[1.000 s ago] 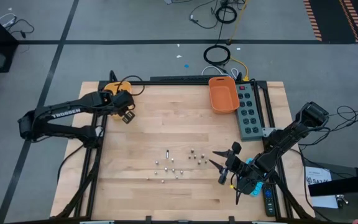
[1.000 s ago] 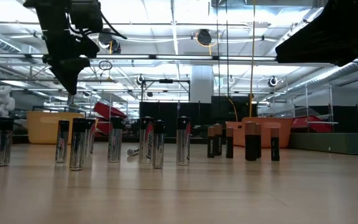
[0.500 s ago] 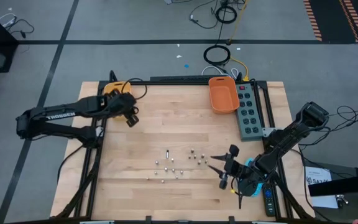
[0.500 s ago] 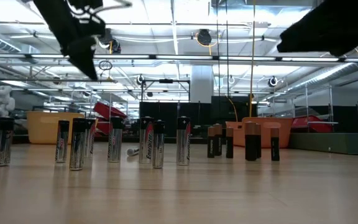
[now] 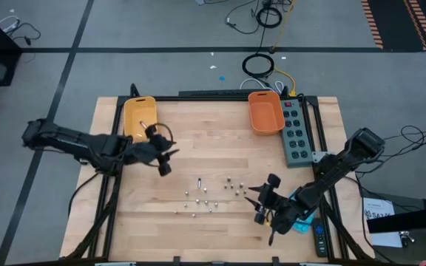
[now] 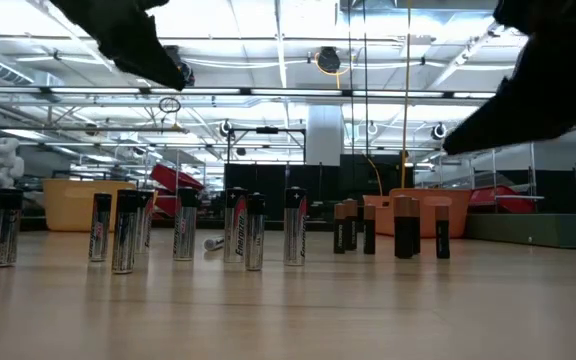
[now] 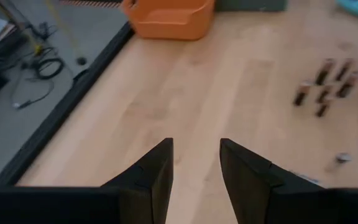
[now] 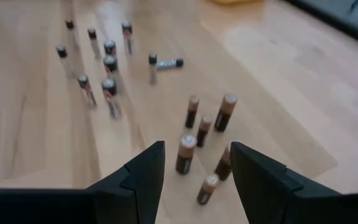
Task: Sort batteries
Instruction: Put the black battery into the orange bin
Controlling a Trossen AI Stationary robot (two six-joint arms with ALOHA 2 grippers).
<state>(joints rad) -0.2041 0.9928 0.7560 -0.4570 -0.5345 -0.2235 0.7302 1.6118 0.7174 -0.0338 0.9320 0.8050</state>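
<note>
The batteries (image 5: 202, 196) stand upright on the wooden table in two loose groups. The silver-and-black ones (image 6: 118, 230) are toward the left, and the dark copper-topped ones (image 8: 197, 134) are to their right. One battery lies on its side (image 8: 166, 63). My left gripper (image 5: 165, 159) is open and hovers above the table, left of and beyond the batteries; in its wrist view (image 7: 194, 158) they show far off (image 7: 328, 84). My right gripper (image 5: 256, 201) is open and holds nothing. It hovers just right of the copper-topped group (image 5: 234, 185), which shows right before its fingers (image 8: 196, 165).
A yellow bin (image 5: 139, 117) sits at the table's far left and an orange bin (image 5: 265, 112) at the far right, next to a green power strip (image 5: 296, 129). A blue object (image 5: 302, 220) lies under my right arm at the right edge. Bare wood surrounds the batteries.
My left gripper has left the yellow bin and swung toward the near edge and the right, closer to the batteries, with the arm folding back to the left. My right gripper has crept a little toward the left and near edge. The batteries have not moved.
</note>
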